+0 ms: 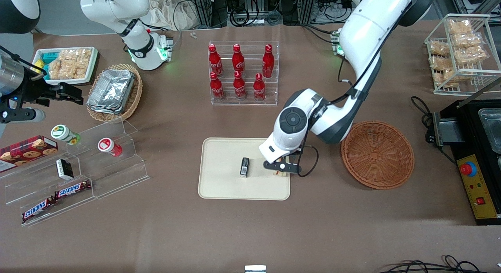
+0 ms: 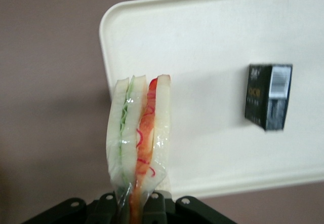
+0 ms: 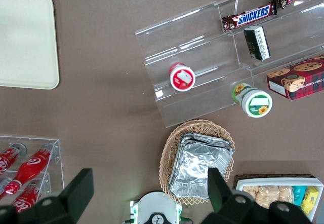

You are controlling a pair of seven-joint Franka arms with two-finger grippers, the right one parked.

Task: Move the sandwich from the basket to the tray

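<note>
The gripper (image 1: 282, 168) is clamped on the sandwich (image 2: 139, 140), holding it above the tray (image 1: 219, 183) at the tray's four o'clock edge. A small black box (image 1: 244, 167) lies on the tray beside it. The basket (image 1: 377, 154) sits at the tray's three o'clock.

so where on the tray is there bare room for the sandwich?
The gripper, shut on the sandwich, hangs over the tray edge nearest the basket. Bare strip there, between that rim and the small black box. The larger bare half lies toward the parked arm's end. Only the box crowds the middle.
</note>
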